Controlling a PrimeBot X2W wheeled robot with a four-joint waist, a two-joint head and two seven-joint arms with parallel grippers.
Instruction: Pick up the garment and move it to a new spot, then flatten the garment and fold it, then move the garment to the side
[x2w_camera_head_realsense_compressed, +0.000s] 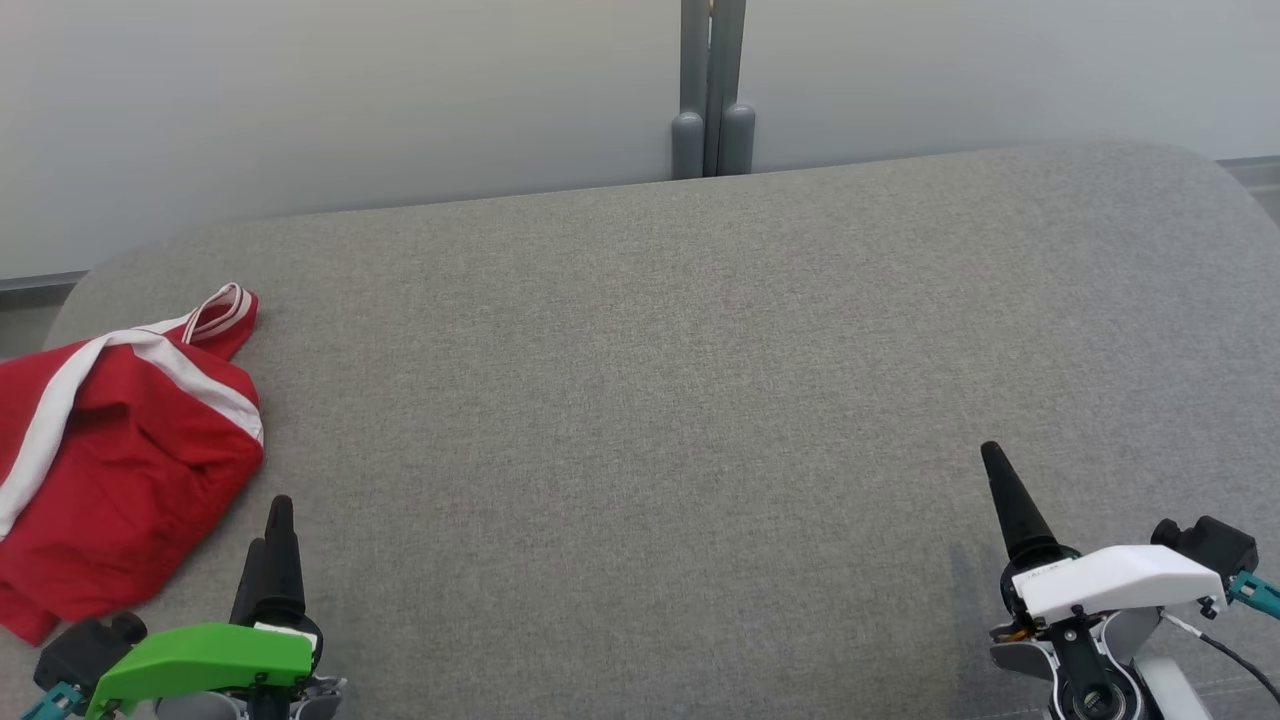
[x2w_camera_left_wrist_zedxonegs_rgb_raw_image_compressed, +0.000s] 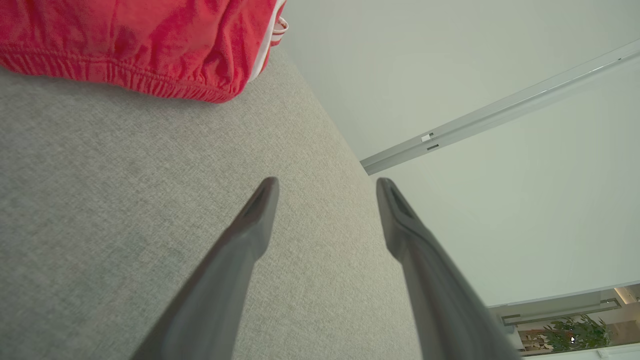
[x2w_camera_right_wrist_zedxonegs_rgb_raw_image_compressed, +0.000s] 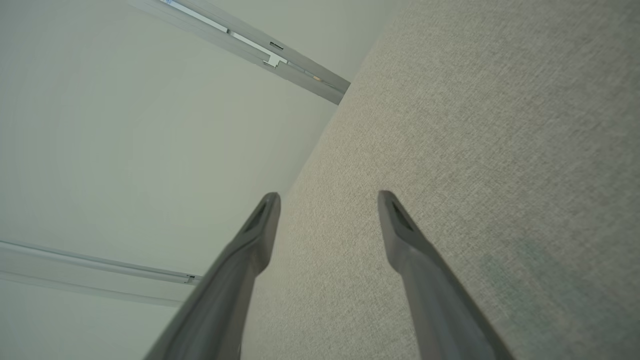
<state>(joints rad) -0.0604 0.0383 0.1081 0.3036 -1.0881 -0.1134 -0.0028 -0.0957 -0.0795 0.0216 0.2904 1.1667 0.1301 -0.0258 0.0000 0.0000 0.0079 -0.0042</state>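
Observation:
The garment (x2w_camera_head_realsense_compressed: 120, 450) is red with white stripes and lies folded in a loose bundle at the left edge of the grey fabric surface (x2w_camera_head_realsense_compressed: 650, 400). In the left wrist view its red elastic hem (x2w_camera_left_wrist_zedxonegs_rgb_raw_image_compressed: 135, 45) crosses the top left. My left gripper (x2w_camera_head_realsense_compressed: 272, 525), under a green cover, hovers just right of and nearer than the garment, apart from it; its fingers (x2w_camera_left_wrist_zedxonegs_rgb_raw_image_compressed: 260, 210) are spread open with nothing between them. My right gripper (x2w_camera_head_realsense_compressed: 1000, 470), under a white cover, is at the lower right over bare fabric, its fingers (x2w_camera_right_wrist_zedxonegs_rgb_raw_image_compressed: 395, 220) open and empty.
A pale wall stands behind the surface, with a grey post (x2w_camera_head_realsense_compressed: 712, 90) at its back middle. The surface's rounded corners fall off at the far left and far right. A grey floor strip (x2w_camera_head_realsense_compressed: 1255, 170) shows at the right edge.

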